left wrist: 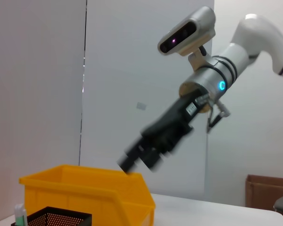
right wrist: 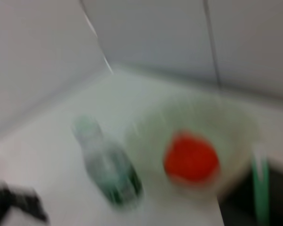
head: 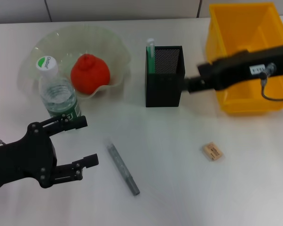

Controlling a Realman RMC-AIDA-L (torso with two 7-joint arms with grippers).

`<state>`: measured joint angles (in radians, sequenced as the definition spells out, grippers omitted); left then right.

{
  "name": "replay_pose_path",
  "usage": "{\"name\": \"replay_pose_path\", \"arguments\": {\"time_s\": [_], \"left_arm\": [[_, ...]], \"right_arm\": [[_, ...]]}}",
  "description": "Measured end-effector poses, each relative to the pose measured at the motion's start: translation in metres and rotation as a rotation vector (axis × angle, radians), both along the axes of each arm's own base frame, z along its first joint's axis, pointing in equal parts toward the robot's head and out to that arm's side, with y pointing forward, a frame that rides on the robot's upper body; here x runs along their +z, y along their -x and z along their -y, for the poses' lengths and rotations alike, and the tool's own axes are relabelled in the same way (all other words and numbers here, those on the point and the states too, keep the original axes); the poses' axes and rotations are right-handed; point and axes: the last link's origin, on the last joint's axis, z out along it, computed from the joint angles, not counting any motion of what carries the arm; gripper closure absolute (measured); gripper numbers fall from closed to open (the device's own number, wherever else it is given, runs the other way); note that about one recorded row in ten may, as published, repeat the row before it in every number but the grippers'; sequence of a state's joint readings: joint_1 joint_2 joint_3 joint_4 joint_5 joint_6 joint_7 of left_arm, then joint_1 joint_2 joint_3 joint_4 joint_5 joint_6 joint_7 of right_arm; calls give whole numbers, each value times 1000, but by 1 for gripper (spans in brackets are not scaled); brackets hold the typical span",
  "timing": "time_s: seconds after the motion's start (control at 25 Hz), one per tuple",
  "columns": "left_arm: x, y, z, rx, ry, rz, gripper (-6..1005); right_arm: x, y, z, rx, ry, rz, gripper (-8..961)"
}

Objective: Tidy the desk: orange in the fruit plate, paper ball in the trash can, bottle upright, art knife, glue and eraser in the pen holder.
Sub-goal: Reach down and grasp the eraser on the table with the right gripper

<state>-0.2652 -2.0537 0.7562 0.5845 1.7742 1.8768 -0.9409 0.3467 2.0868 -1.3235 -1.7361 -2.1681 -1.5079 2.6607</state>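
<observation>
I see my left gripper [head: 82,141] spread empty beside the upright bottle [head: 58,92], the orange [head: 89,74] in the fruit plate [head: 114,45], the eraser [head: 212,151] on the desk, and my right gripper [head: 191,84], fingers unclear, well above the desk.

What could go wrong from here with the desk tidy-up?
The open left gripper hangs right beside the upright bottle; a careless swing might topple it. The right gripper is moving well above the desk and may knock the pen holder if it dips. The small eraser could slip from a pinch.
</observation>
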Motion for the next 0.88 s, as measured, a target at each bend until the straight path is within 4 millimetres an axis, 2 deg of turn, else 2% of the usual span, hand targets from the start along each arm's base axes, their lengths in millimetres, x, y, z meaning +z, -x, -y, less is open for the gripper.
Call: {"name": "replay_pose_path", "arguments": {"time_s": [0.04,0.16,0.36,0.56,0.88], "left_arm": [[0,0,0,0,0,0,186],[0,0,-1,0,1,0,186],[0,-1,-1,-3,1,1,186],[0,-1,-2,-4,0,2,186],[0,-2,-2,-4,-1,2,186]], "right_arm": [[-1,0,2,-38,30,39,402],[-13,-2,7,-152,89,172,187],[-32,-10,9,-210,109,323,131],[-48,-22,7,-246,160,380,133],[-61,-41,0,-304,183,431,132]]}}
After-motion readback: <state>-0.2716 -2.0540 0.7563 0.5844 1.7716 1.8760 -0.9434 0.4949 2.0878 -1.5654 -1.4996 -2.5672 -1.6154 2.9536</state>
